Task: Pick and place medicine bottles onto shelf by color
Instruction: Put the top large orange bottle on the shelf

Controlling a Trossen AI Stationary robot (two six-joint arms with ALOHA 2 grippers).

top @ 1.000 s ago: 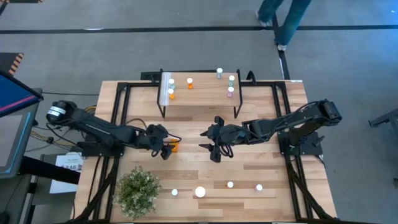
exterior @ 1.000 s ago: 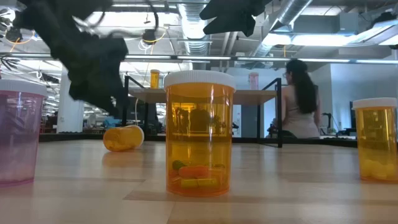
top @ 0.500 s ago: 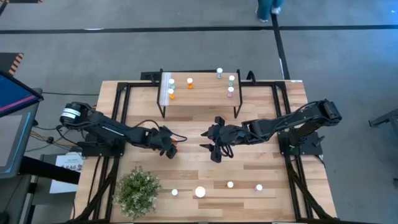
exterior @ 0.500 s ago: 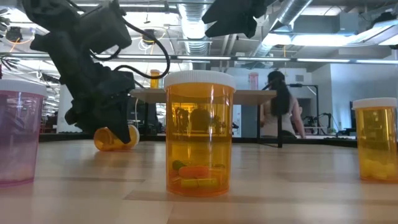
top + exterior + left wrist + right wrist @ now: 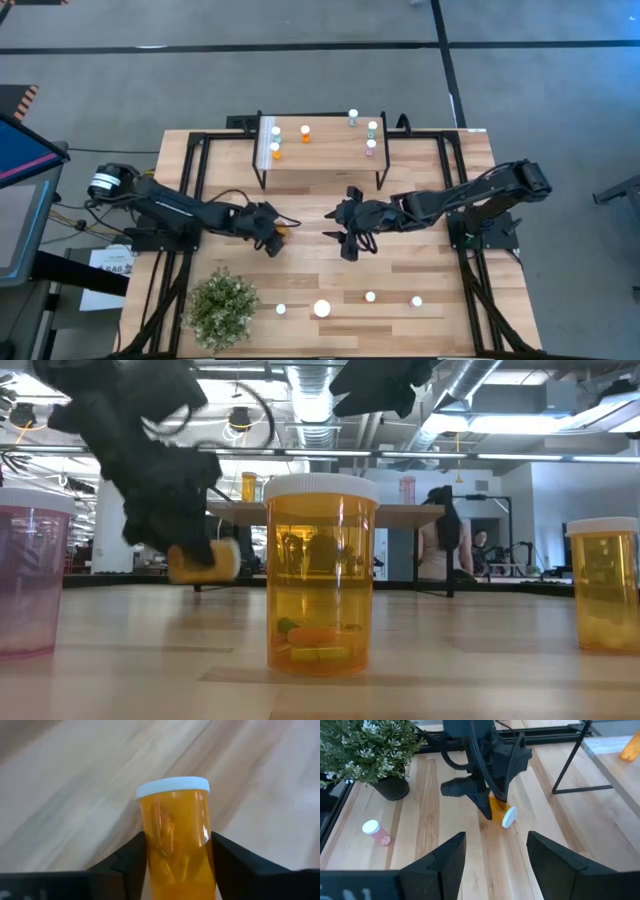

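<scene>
1. The step in hand is the pick: the left gripper (image 5: 272, 236) has its jaws closed on an orange bottle (image 5: 176, 837) lying on its side, white cap pointing away from the wrist; in the low view the bottle (image 5: 203, 559) seems clear of the table (image 5: 420, 265), though only barely.
2. The shelf (image 5: 325, 160) stands just behind the two grippers; it carries orange bottles toward its white-strip end and teal and pink ones toward the other (so orange likely belongs on the strip side).
3. The right gripper (image 5: 345, 240) hovers nearby over the table, jaws apart and holding nothing.
4. Next, I judge, the left arm must raise the bottle and bring it to the middle of the table for the right gripper to take.
</scene>
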